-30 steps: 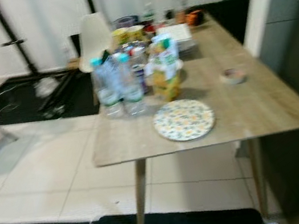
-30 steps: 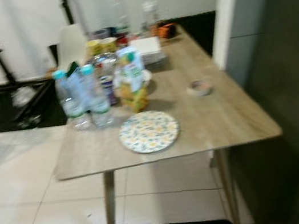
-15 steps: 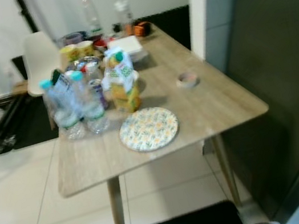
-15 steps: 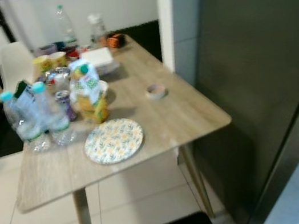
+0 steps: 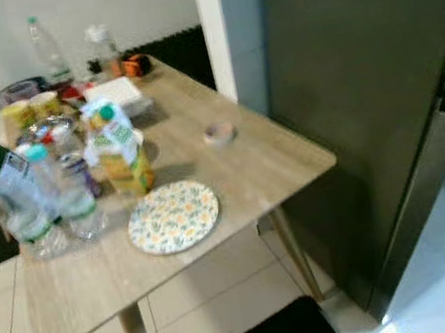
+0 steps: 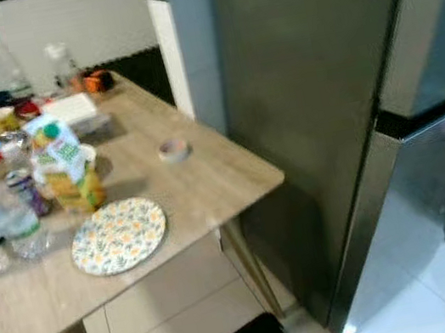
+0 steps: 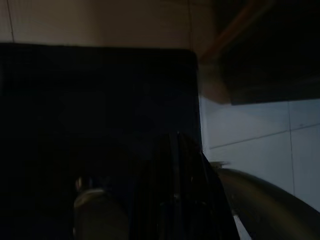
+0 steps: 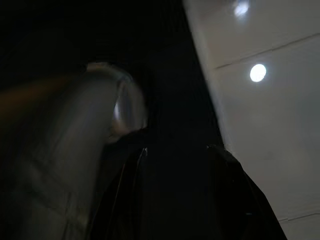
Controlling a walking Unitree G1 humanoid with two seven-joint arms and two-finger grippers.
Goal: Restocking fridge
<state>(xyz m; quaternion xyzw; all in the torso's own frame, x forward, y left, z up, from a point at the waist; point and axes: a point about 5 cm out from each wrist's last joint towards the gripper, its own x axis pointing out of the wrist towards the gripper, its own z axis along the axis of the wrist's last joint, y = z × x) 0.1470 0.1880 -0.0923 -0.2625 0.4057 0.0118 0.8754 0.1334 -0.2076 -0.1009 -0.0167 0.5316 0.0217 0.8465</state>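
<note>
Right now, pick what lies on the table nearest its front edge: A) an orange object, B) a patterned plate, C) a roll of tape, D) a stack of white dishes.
B: the patterned plate lies closest to the front edge of the table, in front of the juice carton and the water bottles; the other items sit farther back.

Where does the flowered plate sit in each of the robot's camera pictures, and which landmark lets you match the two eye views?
Left eye view: flowered plate lies left of centre, near the table's front edge.
Right eye view: the plate lies further left, lower half.
Left wrist view: no plate; dark floor.
Right wrist view: no plate; dark, with pale tiles.
Shared landmark: the juice carton just behind the plate.
</note>
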